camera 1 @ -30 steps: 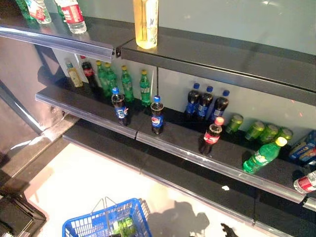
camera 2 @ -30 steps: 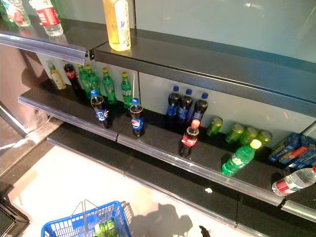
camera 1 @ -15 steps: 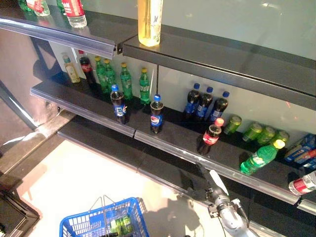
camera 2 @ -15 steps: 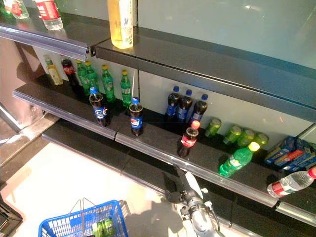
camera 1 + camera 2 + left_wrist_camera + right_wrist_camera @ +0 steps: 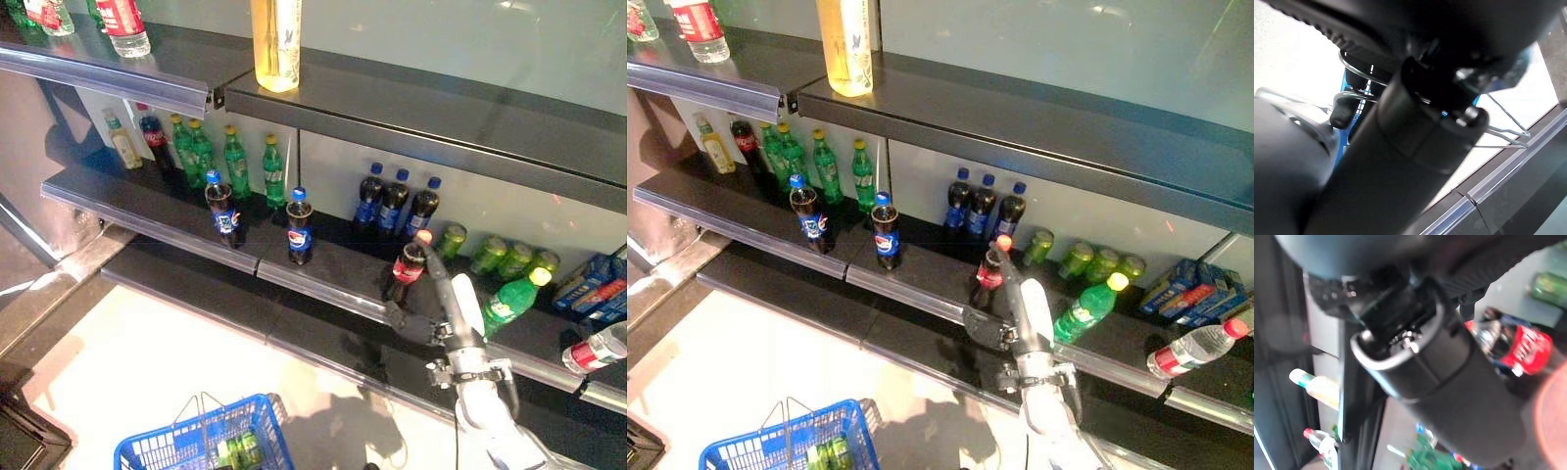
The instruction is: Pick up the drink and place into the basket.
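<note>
Since half a second ago my right robot hand point(image 5: 431, 318) has risen to the red-capped, red-labelled dark cola bottle point(image 5: 407, 267) standing on the middle shelf point(image 5: 323, 279); fingers open, not yet gripping. I fear knocking it over. Left robot hand point(image 5: 1400, 147) unreadable by the blue wire basket point(image 5: 201, 452).

Dark shelving unit, three tiers: top shelf point(image 5: 411, 108), middle shelf point(image 5: 147, 201), low bottom shelf point(image 5: 225, 308). Pale grey-green back wall point(image 5: 470, 39). Pale, brightly lit floor point(image 5: 147, 382). Clear price rails along shelf edges.
</note>
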